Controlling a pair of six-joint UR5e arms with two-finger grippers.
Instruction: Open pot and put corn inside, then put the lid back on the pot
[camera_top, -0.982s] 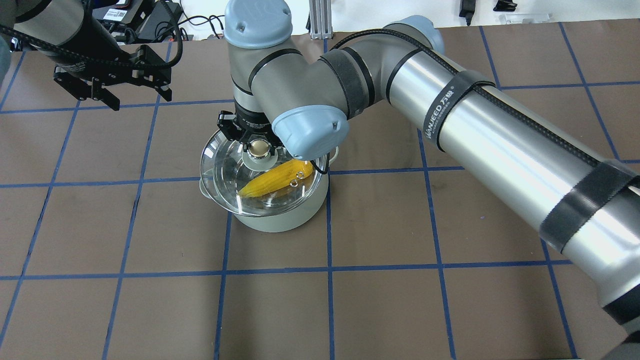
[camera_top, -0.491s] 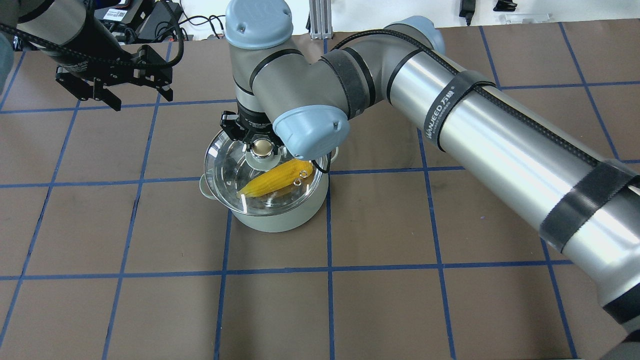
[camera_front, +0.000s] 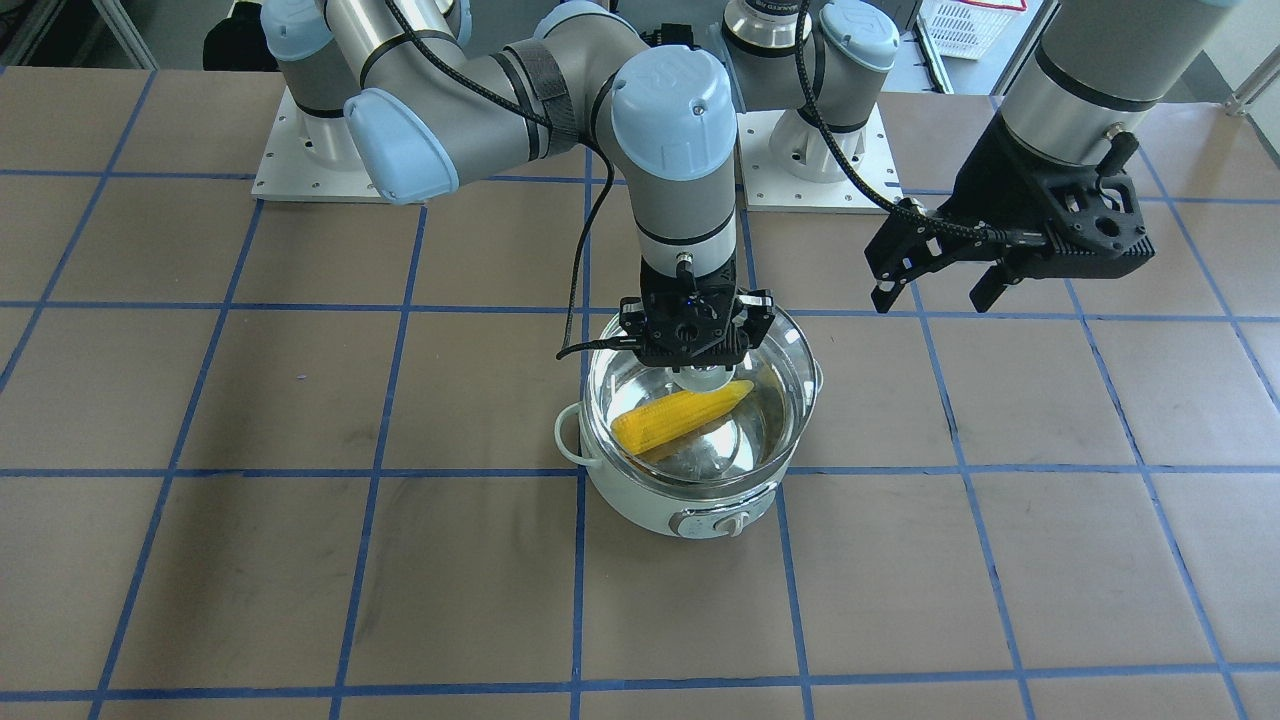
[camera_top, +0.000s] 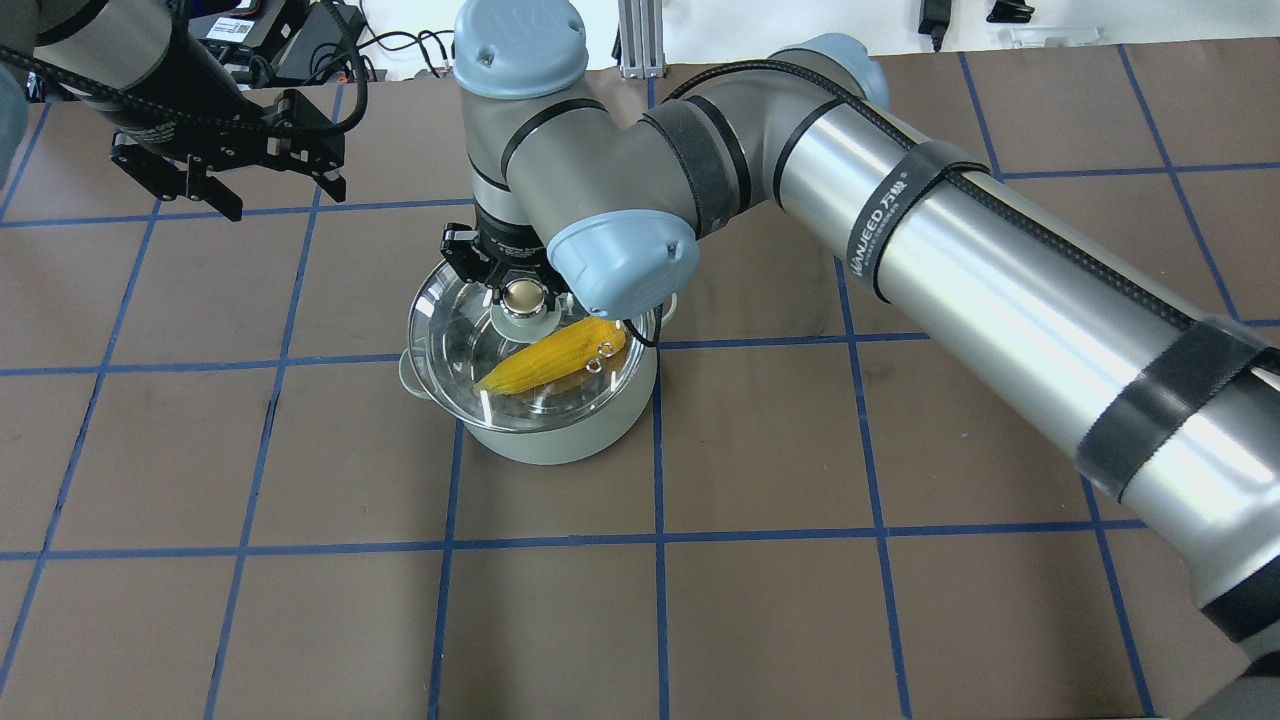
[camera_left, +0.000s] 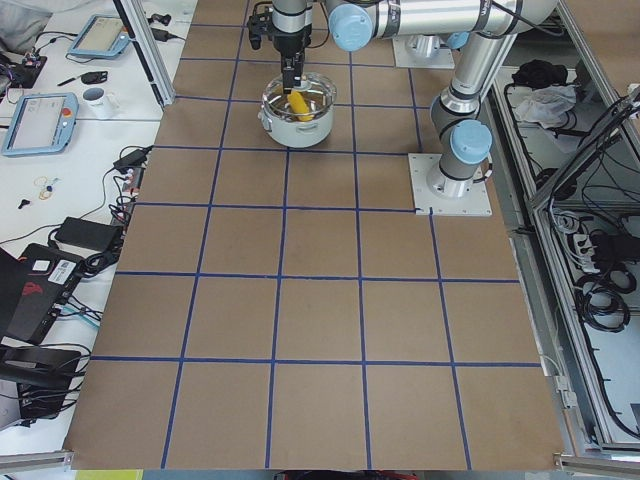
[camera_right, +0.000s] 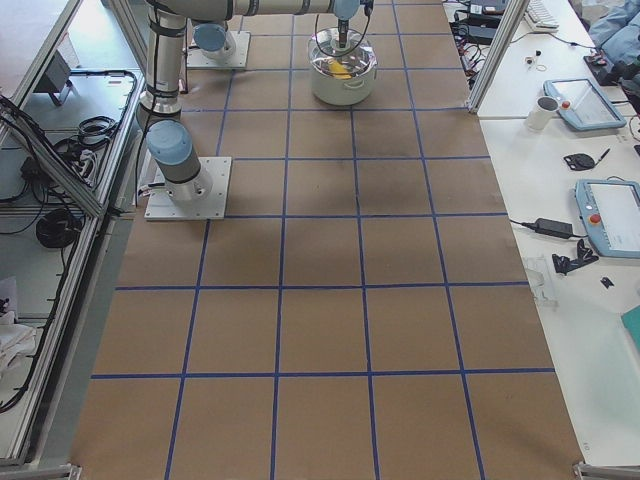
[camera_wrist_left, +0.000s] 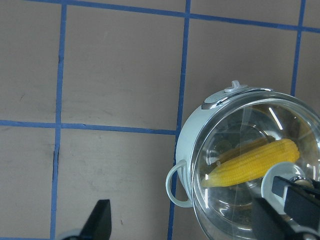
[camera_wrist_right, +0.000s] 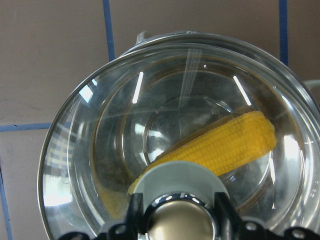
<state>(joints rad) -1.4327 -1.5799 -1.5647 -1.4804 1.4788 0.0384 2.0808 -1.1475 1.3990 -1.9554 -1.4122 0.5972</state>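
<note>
The pale mint pot (camera_top: 548, 438) stands mid-table with the yellow corn (camera_top: 556, 358) lying inside it. My right gripper (camera_top: 520, 296) is shut on the beige-gold knob of the glass lid (camera_top: 448, 330). It holds the lid over the pot's mouth, set slightly toward the robot's left. I cannot tell whether the lid rests on the rim. The front view shows the pot (camera_front: 640, 505), corn (camera_front: 680, 415) and right gripper (camera_front: 697, 375). The right wrist view shows the corn (camera_wrist_right: 225, 142) through the lid (camera_wrist_right: 90, 150). My left gripper (camera_top: 282, 200) is open and empty, raised far to the left.
The table (camera_top: 900, 450) is covered in brown paper with a blue tape grid. My right arm (camera_top: 950, 260) stretches high across the right half of the table. Cables and devices (camera_top: 300, 40) lie beyond the far edge.
The right gripper has barely moved and still holds the lid over the pot's mouth. The left gripper has barely moved.
</note>
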